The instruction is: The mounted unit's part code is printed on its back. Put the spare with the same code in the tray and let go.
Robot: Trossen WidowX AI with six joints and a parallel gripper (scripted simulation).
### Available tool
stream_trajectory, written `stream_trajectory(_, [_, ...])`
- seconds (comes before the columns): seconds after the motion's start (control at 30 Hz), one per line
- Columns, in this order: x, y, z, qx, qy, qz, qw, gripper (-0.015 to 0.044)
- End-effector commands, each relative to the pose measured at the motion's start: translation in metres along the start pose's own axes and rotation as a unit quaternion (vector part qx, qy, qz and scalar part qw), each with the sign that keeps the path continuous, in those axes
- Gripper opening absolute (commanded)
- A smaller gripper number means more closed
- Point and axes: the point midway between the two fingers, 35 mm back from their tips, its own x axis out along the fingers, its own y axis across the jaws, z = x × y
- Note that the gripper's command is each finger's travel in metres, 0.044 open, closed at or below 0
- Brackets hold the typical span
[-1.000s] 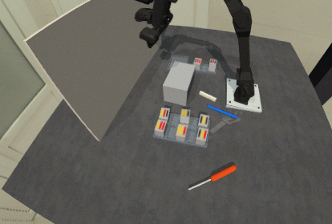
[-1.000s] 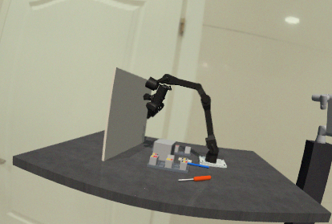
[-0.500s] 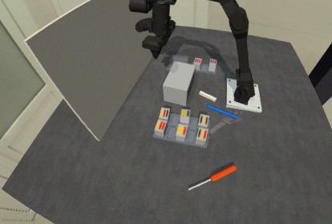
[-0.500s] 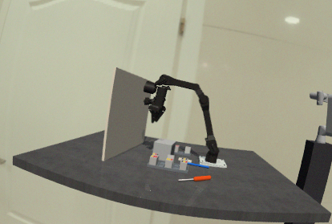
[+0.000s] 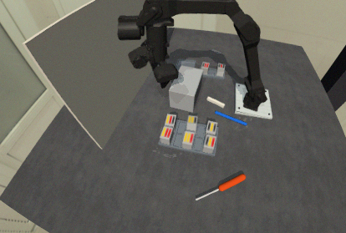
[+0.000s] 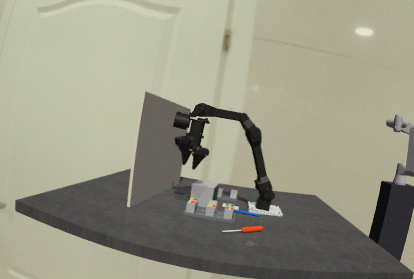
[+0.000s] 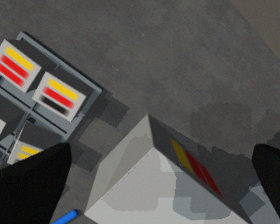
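The mounted unit, a grey box (image 5: 184,87) (image 6: 204,192) (image 7: 135,187), shows yellow, red and red stripes on its back in the wrist view, seen at a slant. Several striped spares sit in a grey rack (image 5: 180,128) in front of it. One spare (image 5: 165,134) (image 7: 17,66) has yellow, red, red stripes; its neighbour (image 5: 170,119) (image 7: 59,96) has yellow, red, black. A blue-grey tray-like surface (image 5: 188,63) is partly hidden behind the box; I cannot tell whether it is the tray. My gripper (image 5: 150,74) (image 6: 191,165) (image 7: 164,152) is open and empty, above the box's back side.
A tall grey panel (image 5: 100,56) (image 6: 157,152) stands beside the arm. A back rack holds two red-striped blocks (image 5: 206,68) (image 5: 221,69). A white bar (image 5: 216,102), a blue rod (image 5: 231,118) and an orange-handled screwdriver (image 5: 232,182) (image 6: 251,229) lie on the table.
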Motion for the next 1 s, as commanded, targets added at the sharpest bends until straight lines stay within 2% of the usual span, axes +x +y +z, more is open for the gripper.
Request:
stream_trajectory(0.0, [0.019,0.064,0.022,-0.220,0.010,0.016,0.975,0.0440])
stream_trajectory(0.1, [0.031,0.115,0.032,-0.385,0.014,0.026,0.923,0.0440])
stream_trajectory(0.17, [0.035,0.130,0.033,-0.432,0.015,0.029,0.901,0.0440])
stream_trajectory(0.33, [0.035,0.131,0.033,-0.434,0.015,0.029,0.900,0.0440])
stream_trajectory(0.5, [0.058,0.133,0.033,-0.434,0.015,0.029,0.900,0.0309])
stream_trajectory(0.53, [0.065,0.134,0.032,-0.434,0.014,0.029,0.900,0.0300])
stream_trajectory(0.97, [0.082,0.141,0.029,-0.434,0.014,0.029,0.900,0.0300])
